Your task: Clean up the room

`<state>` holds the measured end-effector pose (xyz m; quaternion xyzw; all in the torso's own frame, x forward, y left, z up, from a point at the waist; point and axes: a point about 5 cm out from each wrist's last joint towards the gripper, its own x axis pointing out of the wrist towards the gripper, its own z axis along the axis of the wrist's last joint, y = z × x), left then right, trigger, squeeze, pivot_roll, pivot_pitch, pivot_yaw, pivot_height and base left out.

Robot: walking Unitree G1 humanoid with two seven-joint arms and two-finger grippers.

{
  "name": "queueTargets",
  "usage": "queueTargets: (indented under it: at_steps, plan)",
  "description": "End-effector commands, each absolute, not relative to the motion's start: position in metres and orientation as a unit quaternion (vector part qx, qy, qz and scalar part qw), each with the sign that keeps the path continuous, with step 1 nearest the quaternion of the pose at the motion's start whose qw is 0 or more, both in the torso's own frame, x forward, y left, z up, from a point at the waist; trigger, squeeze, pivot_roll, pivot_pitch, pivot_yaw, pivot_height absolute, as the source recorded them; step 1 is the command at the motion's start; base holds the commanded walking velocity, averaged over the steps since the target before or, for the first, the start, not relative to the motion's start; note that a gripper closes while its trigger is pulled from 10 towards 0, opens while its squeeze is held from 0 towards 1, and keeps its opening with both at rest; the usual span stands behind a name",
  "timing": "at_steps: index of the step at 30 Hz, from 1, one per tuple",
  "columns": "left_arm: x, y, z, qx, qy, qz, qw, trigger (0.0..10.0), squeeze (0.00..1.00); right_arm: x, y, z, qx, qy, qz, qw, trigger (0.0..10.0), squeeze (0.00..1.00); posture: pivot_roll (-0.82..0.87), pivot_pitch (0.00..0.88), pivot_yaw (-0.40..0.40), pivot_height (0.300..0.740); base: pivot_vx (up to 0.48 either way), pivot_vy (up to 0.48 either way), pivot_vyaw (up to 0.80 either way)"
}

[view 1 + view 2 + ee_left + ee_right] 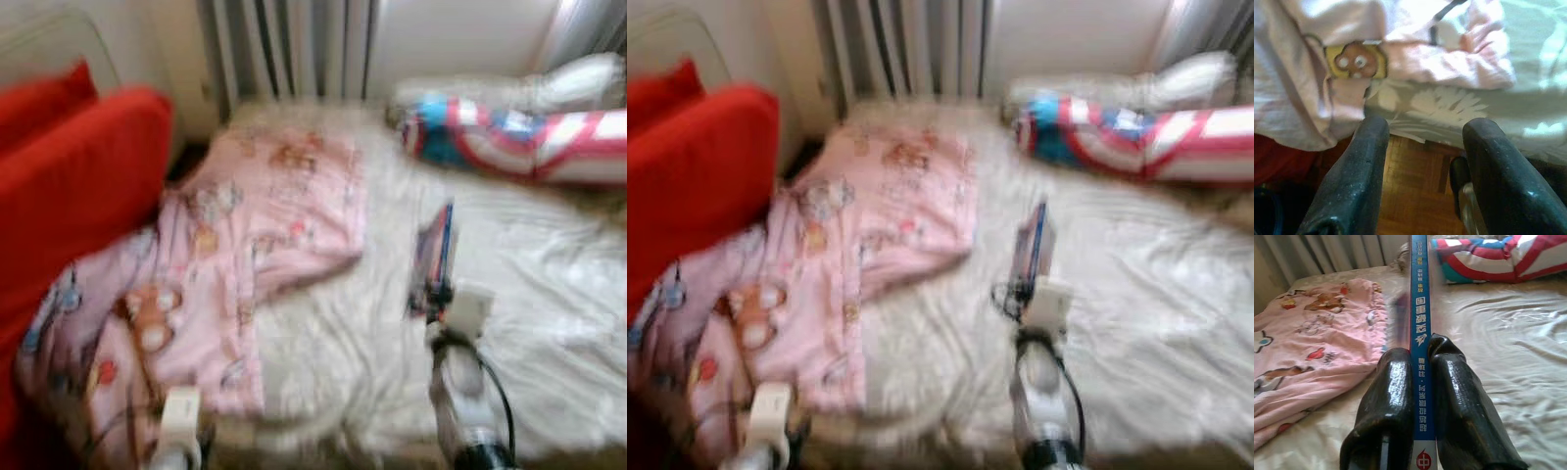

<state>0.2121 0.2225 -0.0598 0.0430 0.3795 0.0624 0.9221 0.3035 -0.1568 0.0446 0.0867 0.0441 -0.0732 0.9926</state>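
Note:
My right gripper (1420,357) is shut on a thin blue book (1420,318), its spine clamped between the two black fingers (1396,396). In the head views the right gripper (434,292) holds the book (434,250) upright over the middle of the white bed (549,294). A pink cartoon-print blanket (255,225) lies crumpled over the bed's left half. My left gripper (1422,132) is open at the bed's near left edge, above the wooden floor (1410,186), with the blanket's hem (1352,63) just beyond its fingertips.
A red cushion (69,196) stands at the left of the bed. A red, white and blue striped pillow (519,137) lies at the far right, with a white one (578,78) behind it. A grey curtain and wall stand behind the bed.

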Motion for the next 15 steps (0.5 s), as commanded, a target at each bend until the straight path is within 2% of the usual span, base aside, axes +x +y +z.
queueTargets:
  at_steps: [1,7,11,15]
  plan:
    - [0.2108,0.2173,-0.0617,0.043,0.382,0.056,0.921,10.0,0.0,0.3069,-0.1614,0.0531,0.081,0.022,-0.075,0.994,10.0,0.0,-0.08,0.045,0.01,0.74,0.0,-0.409,0.0]
    - [0.2112,0.2171,-0.0615,0.043,0.381,0.056,0.922,10.0,0.0,0.3069,-0.1629,0.0526,0.083,0.025,-0.078,0.993,10.0,0.0,-0.08,0.048,0.01,0.74,0.0,-0.408,0.0]
    - [0.2115,0.2168,-0.0614,0.043,0.381,0.055,0.922,10.0,0.0,0.3072,-0.163,0.0529,0.083,0.024,-0.079,0.993,10.0,0.0,-0.07,0.052,0.01,0.74,0.0,-0.406,-0.78]
    - [0.2115,0.2168,-0.0614,0.043,0.381,0.056,0.922,10.0,0.0,0.3067,-0.163,0.0527,0.084,0.022,-0.079,0.993,10.0,0.0,-0.07,0.055,0.009,0.74,0.0,-0.409,-0.11]
